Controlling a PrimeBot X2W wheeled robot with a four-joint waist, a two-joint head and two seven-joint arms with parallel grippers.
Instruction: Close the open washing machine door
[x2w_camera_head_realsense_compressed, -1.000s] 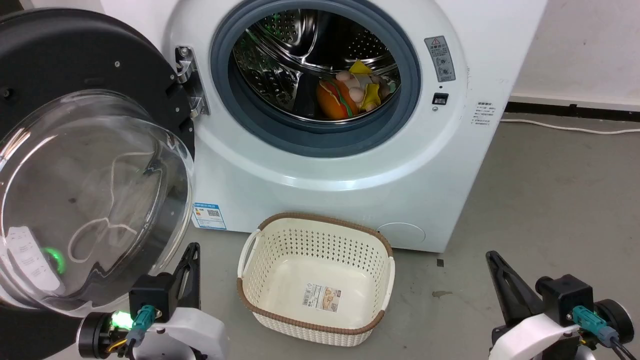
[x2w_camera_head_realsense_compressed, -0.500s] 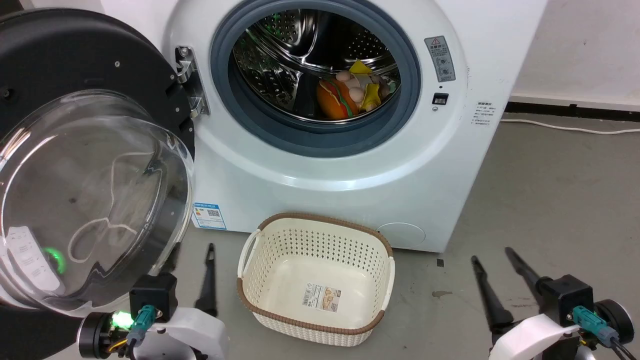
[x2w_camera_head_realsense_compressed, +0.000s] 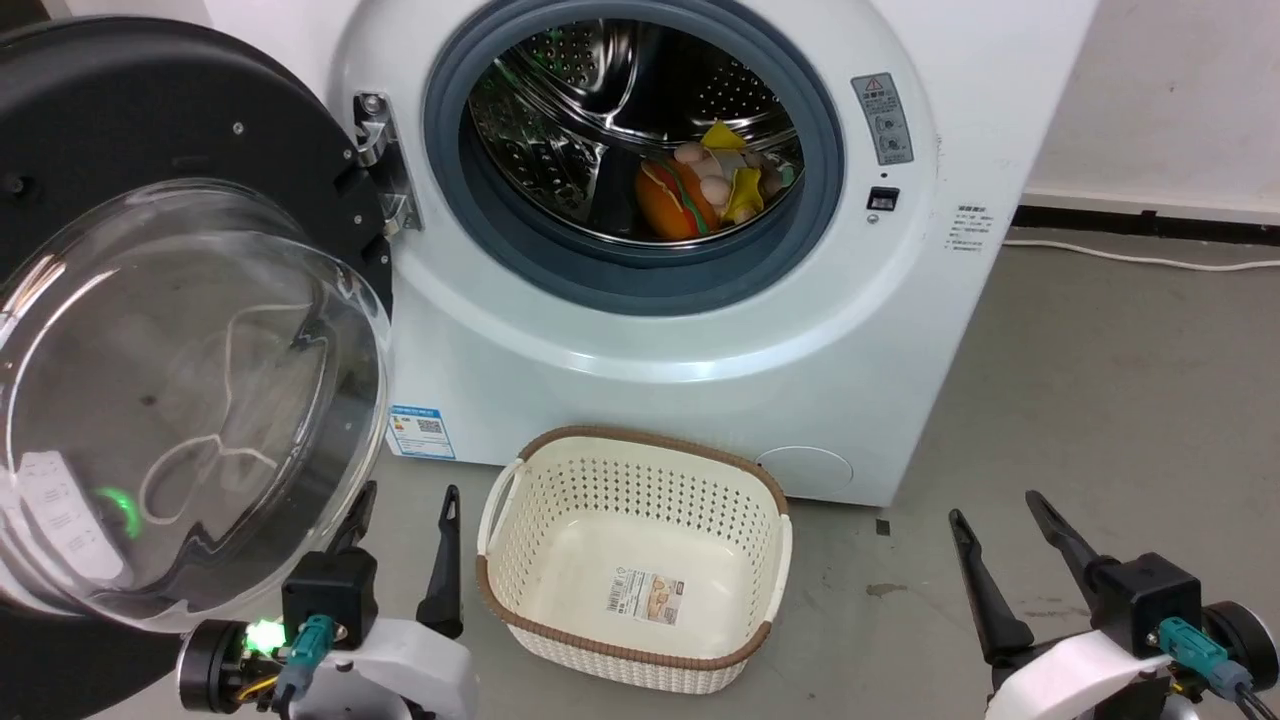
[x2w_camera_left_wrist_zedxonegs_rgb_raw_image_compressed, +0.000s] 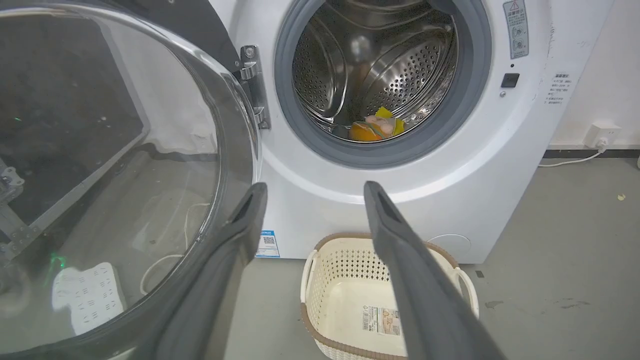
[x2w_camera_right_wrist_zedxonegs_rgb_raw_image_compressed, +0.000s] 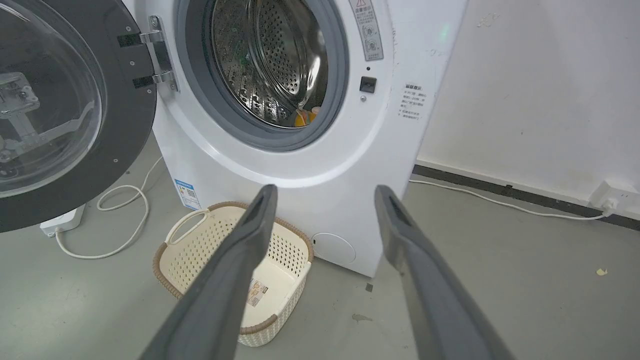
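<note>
Large round door (x2w_camera_head_realsense_compressed: 180, 330), glossy black rim around bulging clear glass, hangs wide open just left of your left gripper (x2w_camera_head_realsense_compressed: 410, 492). Both grippers spread, empty; right gripper (x2w_camera_head_realsense_compressed: 995, 506) well apart from it

The washing machine door (x2w_camera_head_realsense_compressed: 150, 110) joins smooth black plastic to clear glossy glass; the drum (x2w_camera_head_realsense_compressed: 560, 110) is shiny perforated steel, the basket (x2w_camera_head_realsense_compressed: 640, 437) plastic.
</note>
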